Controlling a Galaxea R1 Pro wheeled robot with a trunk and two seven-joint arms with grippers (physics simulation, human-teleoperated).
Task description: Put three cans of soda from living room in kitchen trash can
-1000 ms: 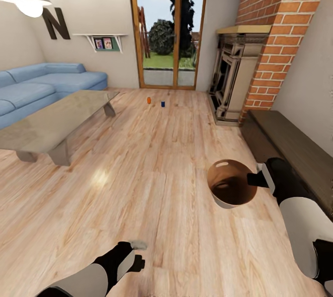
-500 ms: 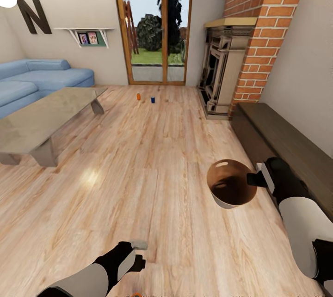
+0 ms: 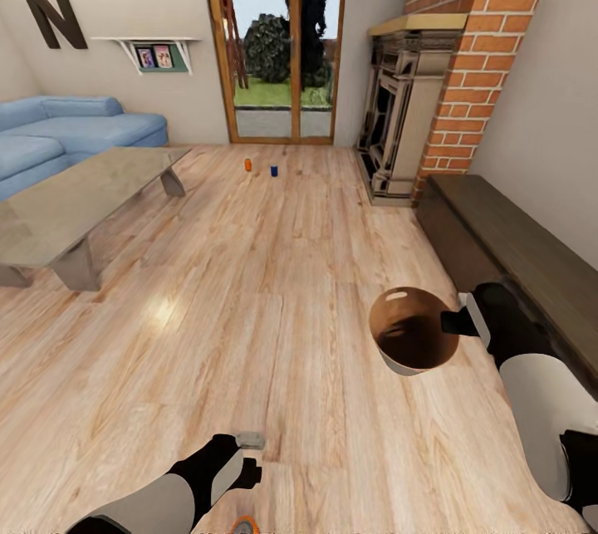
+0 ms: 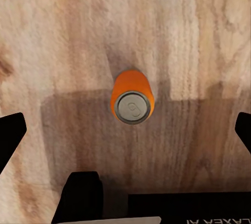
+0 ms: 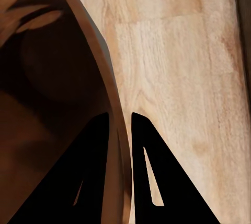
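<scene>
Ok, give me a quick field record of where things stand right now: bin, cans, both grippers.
room: living room, wood floor
trash can: held off the floor, its rim pinched by the right gripper
near orange can: upright on the floor under the left gripper, not held
far orange can: on the floor by the glass doors
blue can: on the floor beside the far orange can
left gripper: open, fingers wide either side of the near can
cans in bin: none seen
</scene>
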